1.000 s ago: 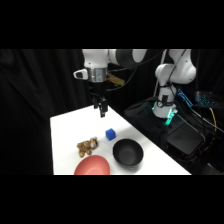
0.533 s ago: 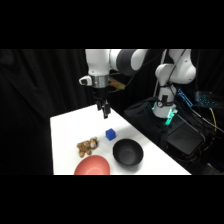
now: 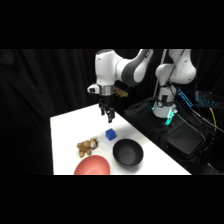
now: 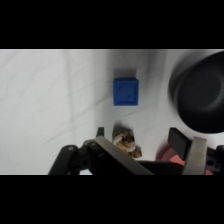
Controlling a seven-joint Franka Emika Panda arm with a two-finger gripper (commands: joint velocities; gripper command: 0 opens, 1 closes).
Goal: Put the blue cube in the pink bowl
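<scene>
1. Gripper (image 3: 109,118) hangs above the white table (image 3: 67,132), fingers pointing down, at the far middle of the tabletop. It carries nothing.
2. Fingers stand apart: in the wrist view (image 4: 142,142) two separate finger pieces rise from the bottom edge with a clear gap between them, and nothing is clamped in that gap.
3. Blue cube (image 3: 110,134) sits on the table surface just below and slightly nearer than the fingertips in the side view; a strip of bare table shows between cube and fingertips, so no contact.
4. In the wrist view the blue cube (image 4: 125,91) lies flat on the white surface, above the gap between the fingers and well clear of them.
5. Black bowl (image 3: 128,152) stands right of and nearer than the cube, close beside it but apart. In the wrist view its dark rim (image 4: 200,95) fills the right side.
6. Pink bowl (image 3: 93,165) sits at the near edge of the table, left of the black bowl, partly cut off by the picture's lower border. Nothing shows inside it.
7. Brown lumpy cluster (image 3: 87,146) lies left of the cube, just beyond the pink bowl; in the wrist view (image 4: 125,141) it shows between the fingers.
</scene>
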